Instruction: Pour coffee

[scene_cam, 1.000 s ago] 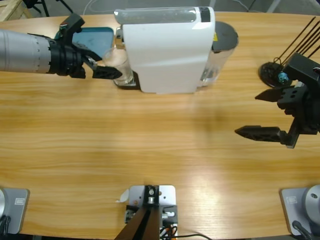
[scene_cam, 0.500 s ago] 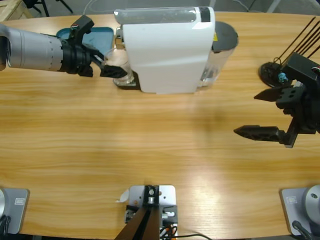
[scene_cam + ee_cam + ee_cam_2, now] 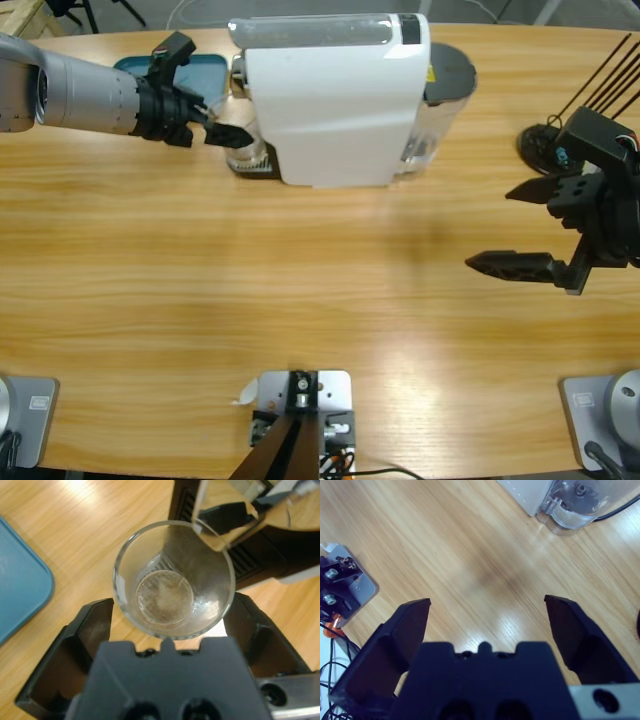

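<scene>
A robotics test bench staged as a coffee corner

A long wooden tabletop [image 3: 300,300] carries a white coffee machine [image 3: 335,100] as its centrepiece, with a teal tray [image 3: 205,70] just left of the machine and a black stand of thin rods [image 3: 590,95] well to the machine's right. Loose cables [image 3: 332,645] trail off the tabletop's edge, and tripod legs [image 3: 85,12] stand beyond the tabletop, up and left of the machine.
</scene>
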Motion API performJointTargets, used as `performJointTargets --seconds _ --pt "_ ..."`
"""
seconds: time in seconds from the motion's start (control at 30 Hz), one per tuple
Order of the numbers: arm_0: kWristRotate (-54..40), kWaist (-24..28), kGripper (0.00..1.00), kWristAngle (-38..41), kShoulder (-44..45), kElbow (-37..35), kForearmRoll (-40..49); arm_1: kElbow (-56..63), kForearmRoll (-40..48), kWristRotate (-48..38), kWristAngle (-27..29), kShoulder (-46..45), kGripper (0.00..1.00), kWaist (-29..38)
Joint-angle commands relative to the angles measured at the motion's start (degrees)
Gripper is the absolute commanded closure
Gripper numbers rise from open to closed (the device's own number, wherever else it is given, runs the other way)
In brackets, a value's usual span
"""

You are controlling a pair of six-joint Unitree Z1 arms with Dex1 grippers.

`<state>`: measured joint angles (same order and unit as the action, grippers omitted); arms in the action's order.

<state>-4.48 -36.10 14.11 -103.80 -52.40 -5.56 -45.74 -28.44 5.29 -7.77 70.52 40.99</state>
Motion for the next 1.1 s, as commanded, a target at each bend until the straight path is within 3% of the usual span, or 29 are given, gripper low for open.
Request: performJointTargets --seconds 0.03,0.3,0.43,0.47,0.63,0.67,1.1 --pt "-0.35 0.77 0.119 1.62 -4.22 -1.93 -0.78 1.76 0.58 -0.02 -0.83 1.64 0.000 0.58" --pt "-0.28 0.77 0.119 3.82 -6.13 -2.70 -0.77 1.77 0.58 -0.02 -0.76 1.72 0.000 0.58" --pt "-0.30 0.77 0.167 3.82 -6.50 -2.70 -0.77 1.70 0.58 -0.02 -0.76 1.72 0.000 0.58" --pt "-0.28 0.77 0.234 3.82 -6.50 -2.70 -0.77 1.70 0.59 -0.02 -0.76 1.76 0.000 0.58" --pt "-0.35 0.77 0.751 3.82 -6.50 -2.56 -0.77 1.70 0.58 -0.02 -0.76 1.86 0.000 0.58" --pt "-0.35 0.77 0.773 3.82 -6.45 -2.49 -0.73 1.70 0.58 -0.02 -0.76 1.90 0.000 0.58" --pt "0.17 1.37 0.777 1.61 1.97 2.34 0.94 1.70 0.58 -0.02 -0.76 1.90 0.000 0.58"
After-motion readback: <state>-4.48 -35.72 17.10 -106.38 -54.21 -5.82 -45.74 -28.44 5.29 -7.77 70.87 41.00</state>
